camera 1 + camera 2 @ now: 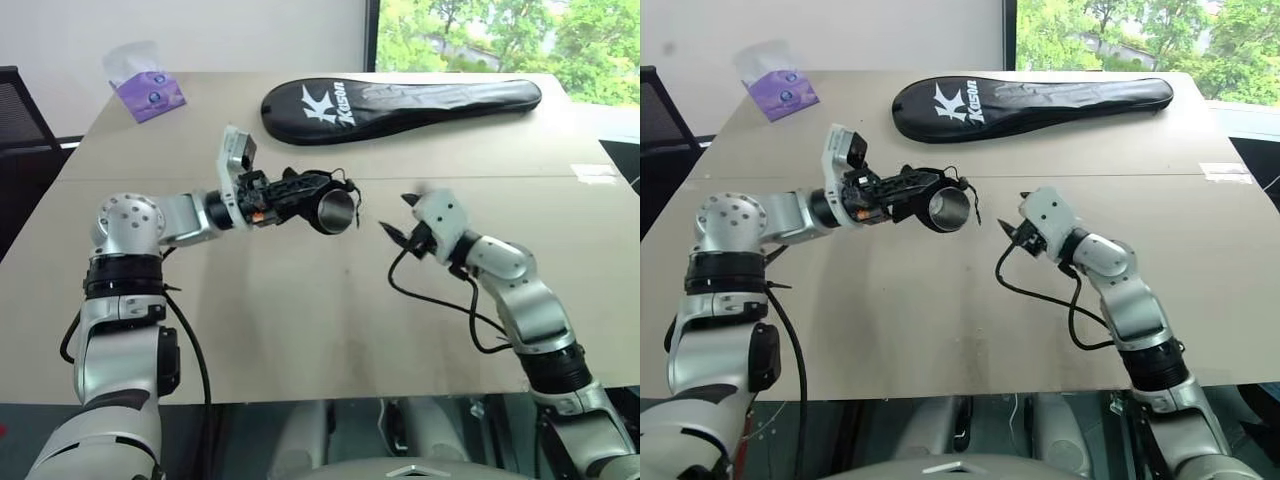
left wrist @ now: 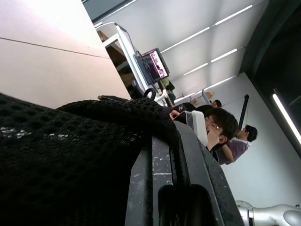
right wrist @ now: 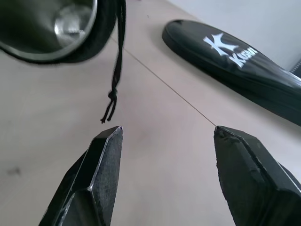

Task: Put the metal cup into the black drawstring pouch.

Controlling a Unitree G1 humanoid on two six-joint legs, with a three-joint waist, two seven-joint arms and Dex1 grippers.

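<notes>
Most of the metal cup (image 3: 61,23) is hidden: it sits inside the black drawstring pouch (image 1: 318,200), and only its shiny round rim and silvery inside show through the pouch mouth, which faces the right claw (image 3: 164,136). The pouch's coarse black mesh cloth blocks much of the left wrist view, so the left claw's (image 1: 305,195) own fingertips are hard to make out under the fabric. That claw is clamped tight on the pouch, holding it in the air above the pale desk (image 1: 300,330), with the left arm bent and the forearm reaching level toward the middle. A thin dark cord (image 3: 115,70) with a knotted end hangs loose from the pouch mouth. The right claw hovers just beside the pouch, apart from it, pointing slantwise down toward the desk, its two black wedge-shaped fingers spread wide and holding nothing. Farther back on the desk lie a long black racket cover (image 1: 400,105) with white lettering and a purple tissue pack (image 1: 148,92).
</notes>
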